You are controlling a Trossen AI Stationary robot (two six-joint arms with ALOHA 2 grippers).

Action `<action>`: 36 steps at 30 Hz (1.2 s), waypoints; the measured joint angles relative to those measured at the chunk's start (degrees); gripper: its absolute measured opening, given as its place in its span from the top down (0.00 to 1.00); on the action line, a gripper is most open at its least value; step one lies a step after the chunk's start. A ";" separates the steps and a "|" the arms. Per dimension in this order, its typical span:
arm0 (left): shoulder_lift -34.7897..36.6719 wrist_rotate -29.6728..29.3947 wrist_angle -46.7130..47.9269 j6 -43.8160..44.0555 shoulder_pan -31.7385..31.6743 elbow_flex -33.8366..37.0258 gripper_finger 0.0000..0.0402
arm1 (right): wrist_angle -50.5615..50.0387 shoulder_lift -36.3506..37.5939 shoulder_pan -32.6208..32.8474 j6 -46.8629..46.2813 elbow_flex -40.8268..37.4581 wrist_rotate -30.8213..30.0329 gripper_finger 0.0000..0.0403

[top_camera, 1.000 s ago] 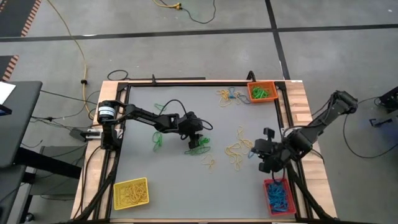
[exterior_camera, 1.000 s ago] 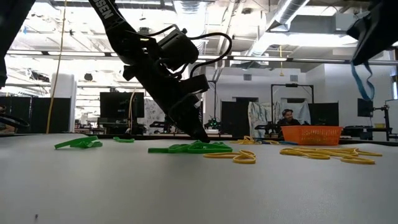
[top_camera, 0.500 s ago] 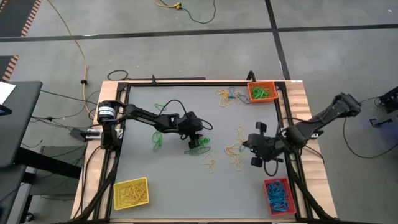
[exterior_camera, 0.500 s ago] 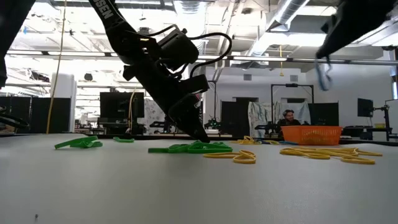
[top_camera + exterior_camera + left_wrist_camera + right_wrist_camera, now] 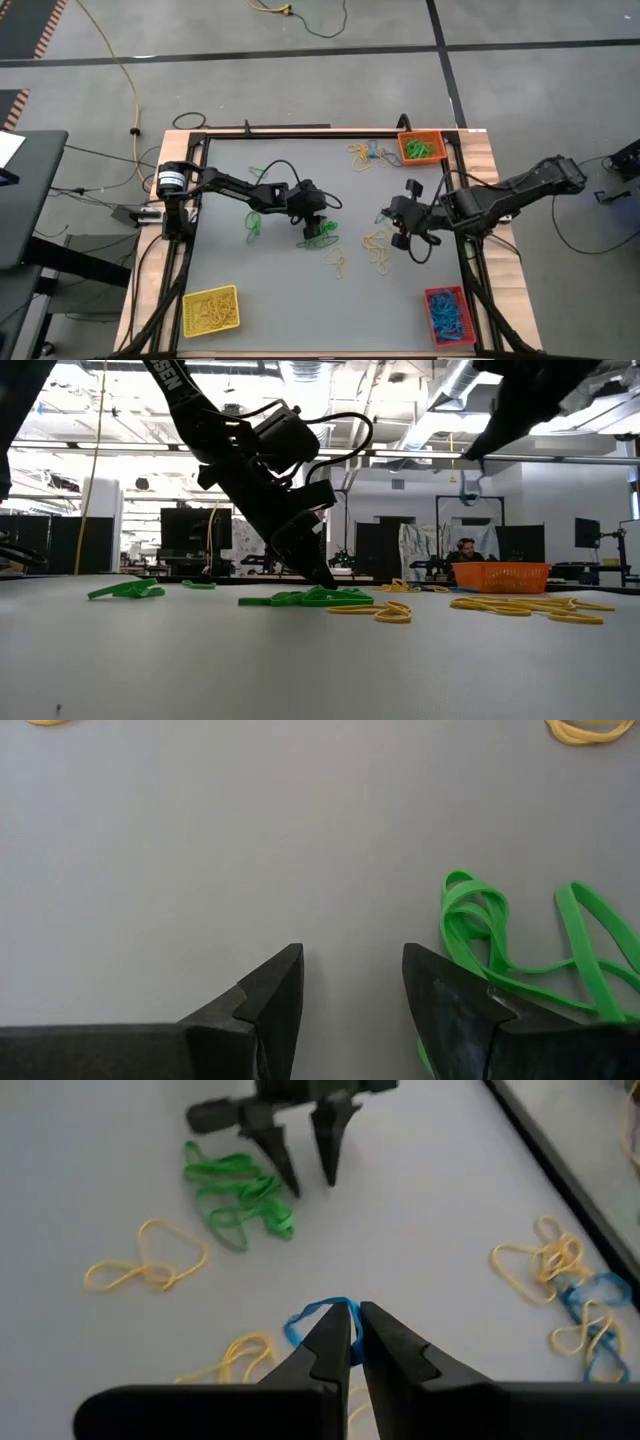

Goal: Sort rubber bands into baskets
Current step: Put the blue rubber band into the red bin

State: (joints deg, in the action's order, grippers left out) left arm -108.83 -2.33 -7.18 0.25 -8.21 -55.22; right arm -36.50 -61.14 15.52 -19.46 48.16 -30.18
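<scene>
My left gripper is open, its tips low over the grey table beside a pile of green rubber bands. In the left wrist view the pile lies against the outer side of one finger. My right gripper is shut on a blue rubber band, above loose yellow bands right of the table's middle. The orange basket holds green bands at the far right corner. The yellow basket stands near left and the red basket, with blue bands, near right. My right gripper pinches the blue rubber band between its fingertips, which slant down toward the table's left. The band hangs slack below the fingers, clear of the table. My left gripper stands next to the green pile; whether a finger touches it I cannot tell.
More green bands lie at the left and far left. Yellow and blue bands lie by the orange basket, and one yellow band nearer the middle. A black frame rims the table.
My right gripper has gone toward the table's left and far edge, over the yellow bands. It has stayed shut, and the blue band has kept hanging from it. My left gripper has kept still.
</scene>
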 joint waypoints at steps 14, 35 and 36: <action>0.00 -0.01 0.00 0.00 -0.02 0.00 0.59 | 0.38 0.00 -9.83 2.88 0.00 0.11 0.86; 0.00 -0.02 0.00 0.00 -0.01 0.00 0.59 | -1.00 -0.01 -10.68 1.05 0.00 0.36 0.86; 0.02 0.00 0.00 0.00 0.00 0.00 0.59 | -1.07 -0.02 -10.68 1.01 0.00 0.36 0.86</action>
State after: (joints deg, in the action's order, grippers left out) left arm -108.82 -2.33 -7.18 0.25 -8.21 -55.22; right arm -37.57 -61.17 4.84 -18.45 48.16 -29.82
